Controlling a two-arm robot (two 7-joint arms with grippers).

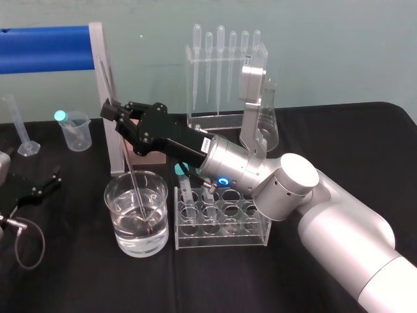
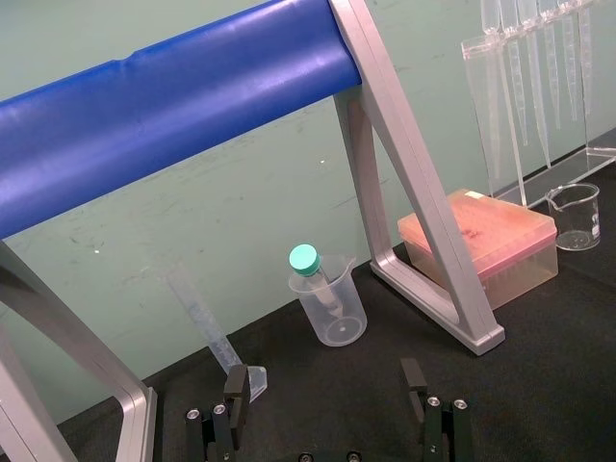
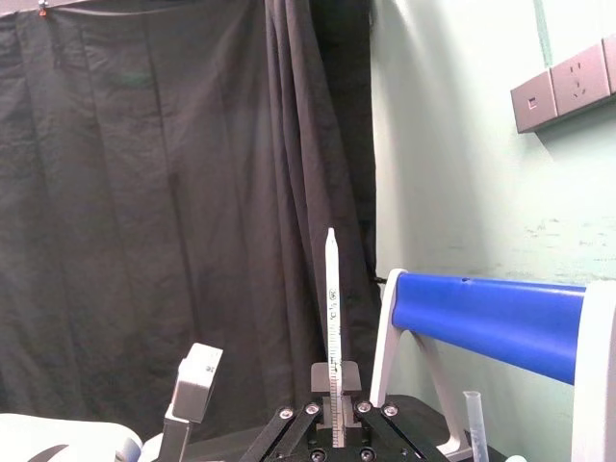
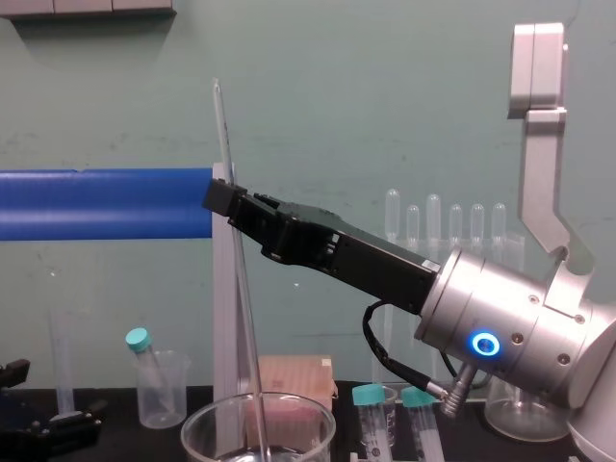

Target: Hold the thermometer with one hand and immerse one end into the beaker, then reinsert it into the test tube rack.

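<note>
My right gripper [image 1: 111,111] reaches in from the right and is shut on the thermometer [image 1: 130,171], a long thin glass rod. The rod leans slightly, and its lower end is in the water inside the large glass beaker [image 1: 124,235]. In the chest view the thermometer [image 4: 244,318] rises well above the right gripper [image 4: 223,197] and drops into the beaker [image 4: 192,423]. The right wrist view shows the thermometer [image 3: 332,308] upright between the fingers. The clear test tube rack [image 1: 221,238] stands just right of the beaker. My left gripper [image 2: 325,390] rests open at the table's left [image 1: 40,189].
A blue roller on a silver frame [image 1: 45,49] crosses the back left. To its right is a pipette stand [image 1: 225,72], and below it are a small plastic beaker with a teal-capped tube [image 1: 75,130] and a measuring cylinder [image 1: 19,124]. Teal-capped tubes [image 1: 182,173] stand in the rack.
</note>
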